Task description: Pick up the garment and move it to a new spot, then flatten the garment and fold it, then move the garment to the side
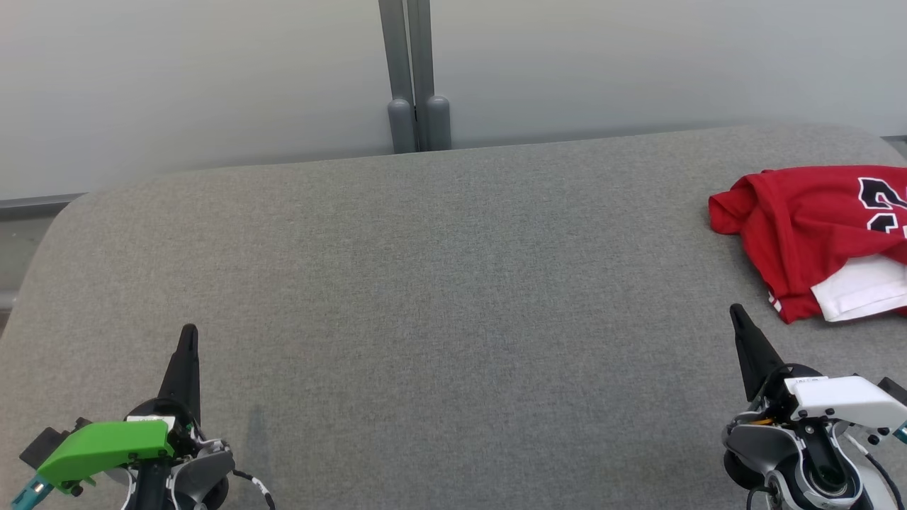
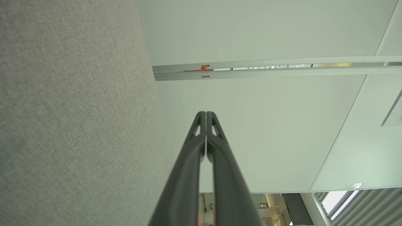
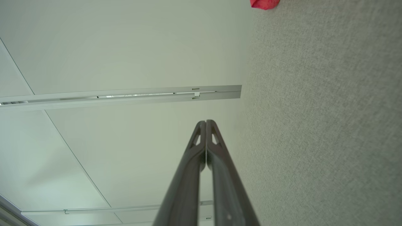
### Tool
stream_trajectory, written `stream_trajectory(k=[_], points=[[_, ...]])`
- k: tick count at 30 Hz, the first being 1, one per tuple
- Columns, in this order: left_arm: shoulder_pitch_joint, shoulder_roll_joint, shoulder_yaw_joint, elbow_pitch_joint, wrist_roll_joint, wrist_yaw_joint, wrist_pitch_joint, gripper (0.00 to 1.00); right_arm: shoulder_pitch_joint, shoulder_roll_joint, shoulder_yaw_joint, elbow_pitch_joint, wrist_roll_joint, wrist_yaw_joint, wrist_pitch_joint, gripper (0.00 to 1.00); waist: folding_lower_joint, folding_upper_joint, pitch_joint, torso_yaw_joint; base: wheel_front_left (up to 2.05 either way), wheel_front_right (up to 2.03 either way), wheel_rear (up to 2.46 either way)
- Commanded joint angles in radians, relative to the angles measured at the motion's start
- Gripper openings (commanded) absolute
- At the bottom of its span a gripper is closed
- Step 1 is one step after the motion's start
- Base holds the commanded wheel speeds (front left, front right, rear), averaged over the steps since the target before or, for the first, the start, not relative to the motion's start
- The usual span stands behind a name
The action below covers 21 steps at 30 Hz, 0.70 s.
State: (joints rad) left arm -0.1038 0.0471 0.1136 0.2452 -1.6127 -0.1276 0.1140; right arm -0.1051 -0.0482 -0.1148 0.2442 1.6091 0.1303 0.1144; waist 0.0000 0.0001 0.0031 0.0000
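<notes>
We see the garment (image 1: 801, 234) bunched at the desk's (image 1: 453, 283) far right in head view, near the right jaws. Right wrist view catches its red corner (image 3: 264, 3); wrist views show left jaws, right jaws closed, empty.

Bright, even, diffuse light, faint soft shadow on the grey counter (image 1: 453, 283) beside the left tool (image 1: 188, 331), head view sharp, wrist views greenish, edges stretched.
</notes>
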Motion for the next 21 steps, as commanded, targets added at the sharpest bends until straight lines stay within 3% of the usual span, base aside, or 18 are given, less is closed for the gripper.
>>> stream_trajectory(k=[1,21], points=[[-0.011,0.006,0.003,0.002,0.000,-0.006,0.004,0.00,-0.007,-0.001,-0.002,0.002,0.005,0.001,0.004,0.00,0.0000,-0.0001,0.000,0.000,0.00,0.00,0.00],[-0.011,0.006,0.003,0.001,0.000,-0.006,0.004,0.00,-0.007,-0.001,-0.002,0.002,0.006,0.001,0.004,0.00,0.0000,-0.0001,0.000,0.000,0.00,0.00,0.00]])
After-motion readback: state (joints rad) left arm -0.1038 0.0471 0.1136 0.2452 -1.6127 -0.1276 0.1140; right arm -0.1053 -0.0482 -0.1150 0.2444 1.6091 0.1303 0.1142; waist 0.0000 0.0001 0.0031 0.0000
